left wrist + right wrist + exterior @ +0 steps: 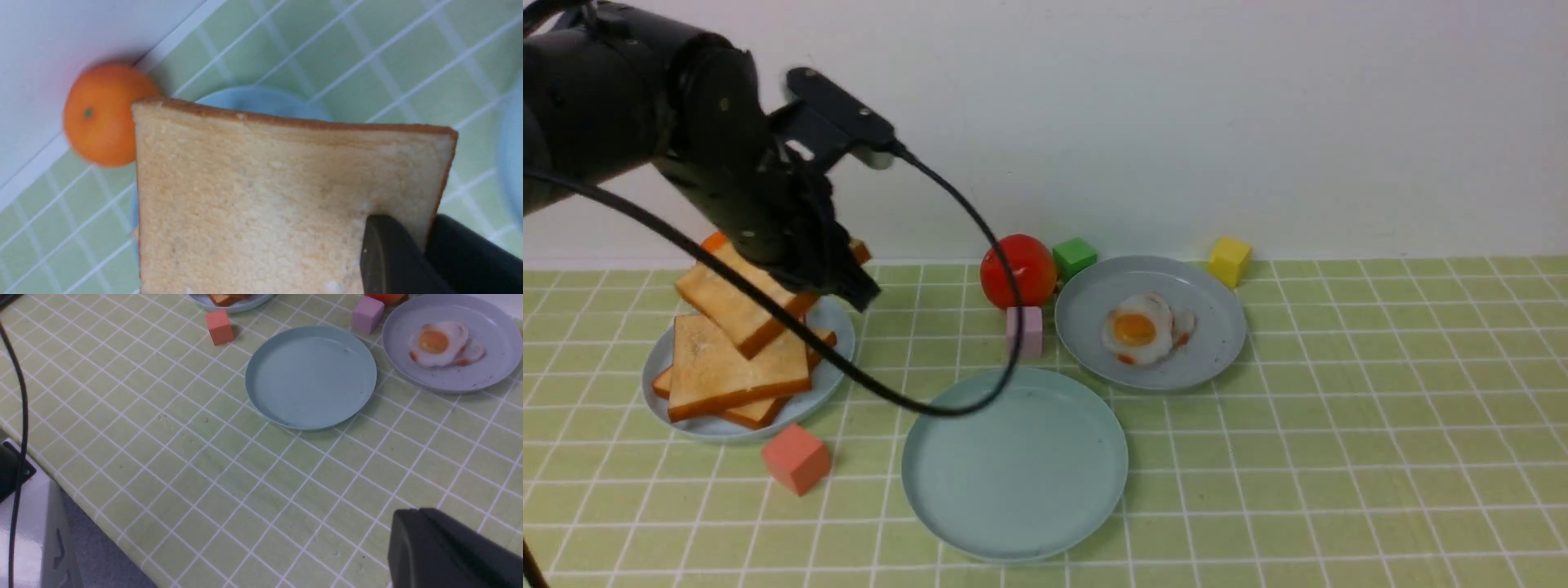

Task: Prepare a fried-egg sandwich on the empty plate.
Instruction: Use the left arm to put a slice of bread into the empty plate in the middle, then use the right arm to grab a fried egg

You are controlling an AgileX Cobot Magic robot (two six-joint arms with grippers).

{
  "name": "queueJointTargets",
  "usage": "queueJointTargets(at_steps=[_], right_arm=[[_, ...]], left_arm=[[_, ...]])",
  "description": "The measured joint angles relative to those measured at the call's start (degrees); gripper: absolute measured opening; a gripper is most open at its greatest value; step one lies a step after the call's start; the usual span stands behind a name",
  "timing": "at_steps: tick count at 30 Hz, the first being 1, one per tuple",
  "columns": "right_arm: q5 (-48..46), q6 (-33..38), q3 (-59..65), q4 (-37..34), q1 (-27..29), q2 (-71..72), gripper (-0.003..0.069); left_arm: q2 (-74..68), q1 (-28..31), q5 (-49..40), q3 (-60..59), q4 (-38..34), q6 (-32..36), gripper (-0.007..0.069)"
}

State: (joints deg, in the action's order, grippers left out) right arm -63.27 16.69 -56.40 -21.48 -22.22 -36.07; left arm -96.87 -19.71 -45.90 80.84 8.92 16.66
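Note:
My left gripper (843,278) is shut on one corner of a toast slice (737,302) and holds it tilted above the light blue plate (837,331). Two more toast slices (727,371) lie stacked on that plate. In the left wrist view the held toast (265,196) fills the frame, pinched between my black fingers (388,253). The empty mint-green plate (1013,461) sits front centre and also shows in the right wrist view (310,375). The fried egg (1135,331) lies on the grey speckled plate (1217,310), overlapping a second egg. My right gripper (412,526) is shut and empty, above the table near its front edge.
A tomato (1017,269), green cube (1074,256) and yellow cube (1229,260) stand by the back wall. A pink cube (1024,331) sits between the plates, a salmon cube (796,459) in front of the toast plate. An orange (104,114) sits by the wall. My cable (931,408) hangs over the mint plate's rim.

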Motion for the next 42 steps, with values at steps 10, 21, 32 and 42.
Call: queueJointTargets(at_steps=[10, 21, 32, 42], right_arm=[[-1.36, 0.0, 0.0, -0.22, 0.0, 0.0, 0.0029], [-4.19, 0.0, 0.0, -0.8, 0.0, 0.0, 0.0046], [-0.5, -9.39, 0.0, 4.2, 0.0, -4.73, 0.0147], [13.43, -13.88, -0.59, 6.27, 0.35, -29.21, 0.0281]], left_arm=[[-6.2, -21.12, 7.19, -6.97, 1.64, -4.93, 0.009], [-12.99, -22.63, 11.39, -7.03, 3.58, -5.06, 0.0131], [-10.88, -22.63, 9.8, -5.99, 3.67, -11.82, 0.0426], [13.83, -22.63, -4.62, 1.82, -3.61, -21.17, 0.0094]])
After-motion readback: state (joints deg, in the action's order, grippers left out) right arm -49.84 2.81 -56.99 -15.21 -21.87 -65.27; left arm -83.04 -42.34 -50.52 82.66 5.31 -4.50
